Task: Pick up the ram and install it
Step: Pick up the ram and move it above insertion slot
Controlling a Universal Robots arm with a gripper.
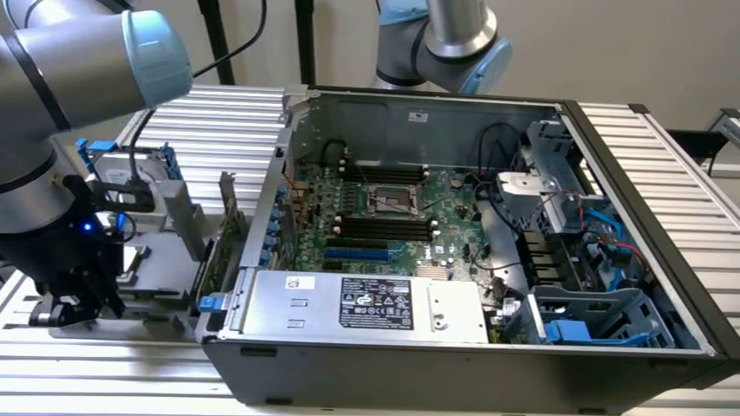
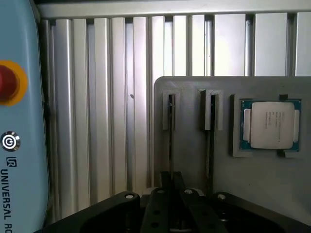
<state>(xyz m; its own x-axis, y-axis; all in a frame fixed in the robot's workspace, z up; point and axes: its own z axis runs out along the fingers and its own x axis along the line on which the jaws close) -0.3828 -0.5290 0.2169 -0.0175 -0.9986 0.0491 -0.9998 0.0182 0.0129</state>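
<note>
In the wrist view, a grey holder plate (image 2: pixel 194 165) has two narrow slots. Each slot holds a thin dark stick seen edge-on, one ram (image 2: pixel 171 136) directly ahead of my gripper (image 2: pixel 171 180) and a second ram (image 2: pixel 212 136) beside it. My gripper hangs low over the near end of the first stick; I cannot tell whether it touches it. In the exterior view, the gripper (image 1: pixel 72 305) is down at the holder (image 1: pixel 156 260) on the exterior view's left, outside the open computer case (image 1: pixel 463 347). The motherboard's black memory slots (image 1: pixel 382 227) lie inside the case.
A CPU chip (image 2: pixel 271 125) sits in a recess of the holder. A blue teach pendant (image 2: pixel 19 136) with a red button lies beside the ribbed metal table (image 2: pixel 107 121). An upright card with a metal bracket (image 1: pixel 229 227) stands between holder and case. A power supply (image 1: pixel 364 303) fills the case front.
</note>
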